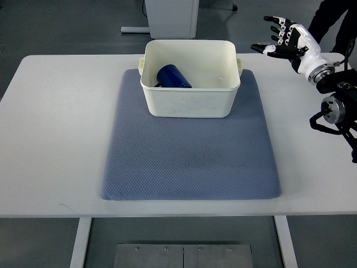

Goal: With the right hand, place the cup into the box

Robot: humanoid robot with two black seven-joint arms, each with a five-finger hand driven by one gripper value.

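A dark blue cup (173, 77) lies on its side inside the cream box (189, 100), at the box's left half. The box stands at the far end of a blue-grey mat (189, 162). My right hand (283, 38) is raised to the right of the box, above the table's far right corner. Its fingers are spread and it holds nothing. It is well apart from the box and the cup. My left arm does not show.
The white table (56, 134) carries the mat in its middle. A white cabinet base (170, 17) stands behind the table. A person's dark clothing (334, 19) shows at the top right corner.
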